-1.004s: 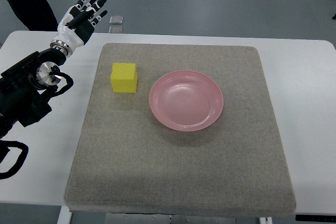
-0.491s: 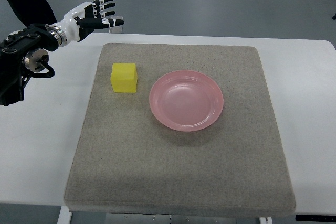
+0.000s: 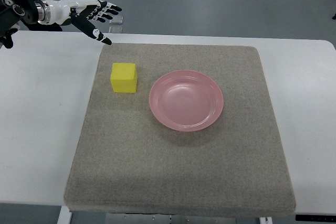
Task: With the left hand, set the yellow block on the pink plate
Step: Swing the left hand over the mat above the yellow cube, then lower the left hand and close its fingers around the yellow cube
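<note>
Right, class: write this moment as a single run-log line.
left hand: open, above table's far-left corner | yellow block: on mat, left of plate | pink plate: empty | right hand: not in view

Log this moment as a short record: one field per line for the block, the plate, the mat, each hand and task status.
yellow block: on the grey mat, left of the plate, not touching it
pink plate: empty, near the mat's centre
grey mat: on the white table
left hand: open, fingers spread, beyond the mat's far left corner, holding nothing
right hand: not in view
status: block not yet grasped
</note>
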`<action>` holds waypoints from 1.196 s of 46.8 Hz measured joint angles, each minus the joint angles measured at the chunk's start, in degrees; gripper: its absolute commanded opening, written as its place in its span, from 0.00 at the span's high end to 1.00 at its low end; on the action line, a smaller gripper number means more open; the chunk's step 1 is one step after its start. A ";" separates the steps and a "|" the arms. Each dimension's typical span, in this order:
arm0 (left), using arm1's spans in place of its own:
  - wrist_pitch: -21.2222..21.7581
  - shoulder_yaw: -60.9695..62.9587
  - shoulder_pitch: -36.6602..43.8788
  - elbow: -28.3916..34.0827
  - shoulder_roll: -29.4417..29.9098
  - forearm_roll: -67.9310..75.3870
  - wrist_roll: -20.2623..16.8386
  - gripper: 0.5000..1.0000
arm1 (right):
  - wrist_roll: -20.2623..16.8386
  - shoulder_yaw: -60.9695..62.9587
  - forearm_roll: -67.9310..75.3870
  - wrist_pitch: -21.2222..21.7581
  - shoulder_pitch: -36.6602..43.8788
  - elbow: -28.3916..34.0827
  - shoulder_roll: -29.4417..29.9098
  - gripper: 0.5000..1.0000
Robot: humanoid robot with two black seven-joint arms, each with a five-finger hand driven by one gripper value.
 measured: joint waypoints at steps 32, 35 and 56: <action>3.29 3.23 1.13 -14.12 1.49 14.42 0.02 0.02 | -0.01 0.00 0.00 0.01 0.05 -0.02 0.00 0.15; 4.59 3.28 1.76 -13.86 0.85 14.42 0.02 0.02 | -0.01 0.00 0.00 0.01 0.02 0.00 0.00 0.15; 4.44 3.32 2.23 -14.27 0.09 14.42 0.02 0.02 | -0.01 0.00 0.00 0.01 0.01 0.02 0.00 0.15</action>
